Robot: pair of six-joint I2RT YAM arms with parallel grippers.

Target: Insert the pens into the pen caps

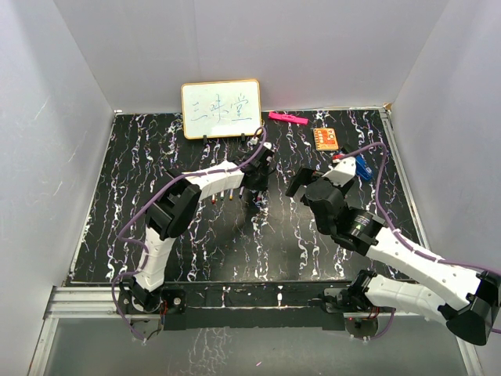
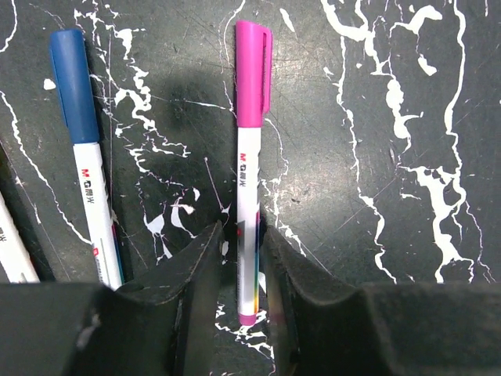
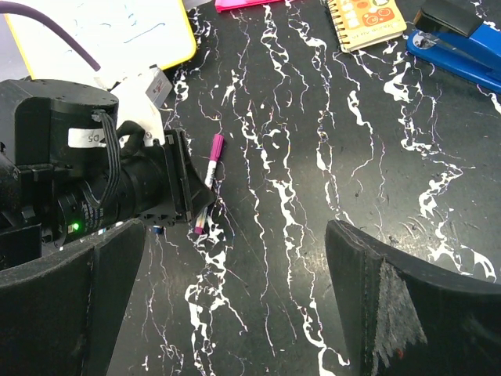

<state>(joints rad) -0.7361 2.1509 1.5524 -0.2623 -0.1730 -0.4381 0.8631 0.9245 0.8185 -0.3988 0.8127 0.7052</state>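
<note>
Your bench (image 1: 156,235) has a glossy black, marble-look top with white veins, finely scratched up close. The pen (image 2: 248,184) shows you a smooth white plastic barrel and a shiny magenta plastic cap (image 2: 252,74). The left end effector's fingers (image 2: 196,274) look matt black and slightly grainy.

Blue-capped pen (image 2: 92,188) tail hidden, leftmost pen (image 2: 16,254) cropped
</note>
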